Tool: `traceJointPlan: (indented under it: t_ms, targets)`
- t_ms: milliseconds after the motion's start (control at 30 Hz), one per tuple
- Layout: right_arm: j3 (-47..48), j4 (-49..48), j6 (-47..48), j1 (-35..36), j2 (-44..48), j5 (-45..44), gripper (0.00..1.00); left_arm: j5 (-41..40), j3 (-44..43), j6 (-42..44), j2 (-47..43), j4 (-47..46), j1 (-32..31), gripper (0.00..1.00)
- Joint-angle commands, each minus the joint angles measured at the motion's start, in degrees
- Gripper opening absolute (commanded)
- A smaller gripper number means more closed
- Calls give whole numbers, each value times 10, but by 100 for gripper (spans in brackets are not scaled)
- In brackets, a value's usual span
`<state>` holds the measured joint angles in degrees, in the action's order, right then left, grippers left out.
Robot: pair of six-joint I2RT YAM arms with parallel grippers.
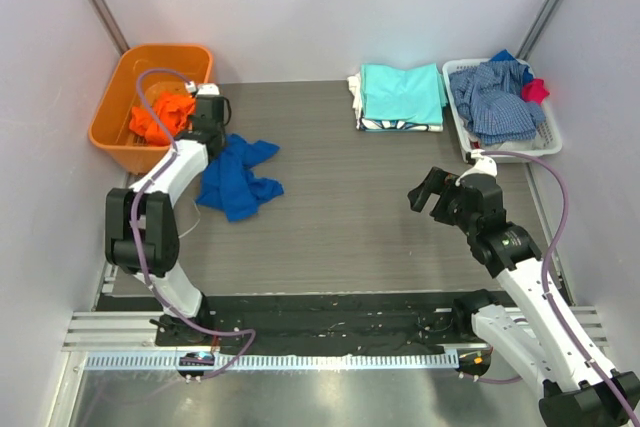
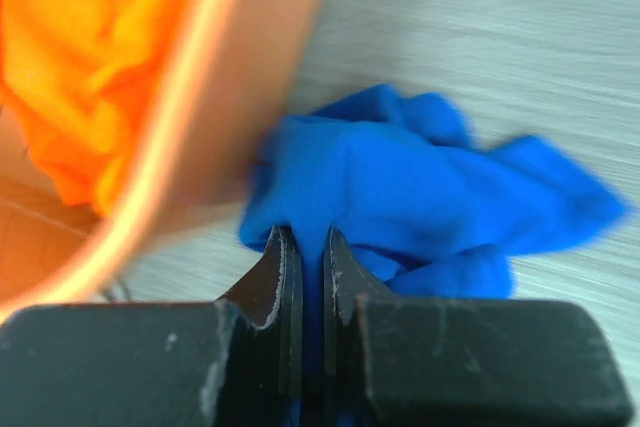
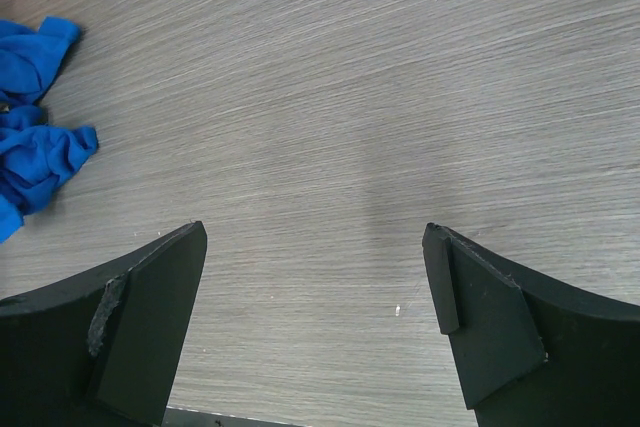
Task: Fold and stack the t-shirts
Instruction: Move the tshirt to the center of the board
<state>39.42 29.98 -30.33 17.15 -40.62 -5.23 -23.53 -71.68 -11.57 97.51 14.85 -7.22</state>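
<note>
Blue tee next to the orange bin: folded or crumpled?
Crumpled. The blue t-shirt lies bunched in an irregular heap on the table beside the orange basket, part of it pinched in the shut left gripper.

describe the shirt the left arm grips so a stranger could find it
Start at the orange tub in the far left corner. Beside it lies a crumpled royal blue shirt, pinched by the left gripper. It is the only unfolded shirt lying on the tabletop.
</note>
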Motion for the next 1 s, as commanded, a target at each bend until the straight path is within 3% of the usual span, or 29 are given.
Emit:
traceJointPlan:
  t_ms: [0,300,533,667,767,800,833,900,933,967]
  targets:
    - [22,-14,2,3,6,-6,100,-1,-55,-15,-54,21,-102,0]
    - [39,8,3,3,11,-13,100,19,-10,-109,-143,76,-250,0]
    - [31,5,2,3,7,-19,99,62,-96,-150,-216,169,-365,0]
    - [25,0,-4,3,12,-20,100,88,-92,-164,-228,174,-397,0]
    - [24,1,-6,3,12,-21,100,53,-37,-157,-226,164,-404,1]
    - [25,3,-6,2,13,-21,100,33,-3,-152,-225,161,-403,8]
    - [25,4,-7,3,15,-22,100,-16,12,-151,-225,167,-401,32]
    - [24,6,-7,3,19,-23,100,-51,49,-152,-225,173,-398,66]
    - [22,6,-7,3,19,-24,100,-62,59,-156,-228,179,-395,96]
    - [21,6,-4,3,18,-23,100,-83,67,-162,-231,180,-395,100]
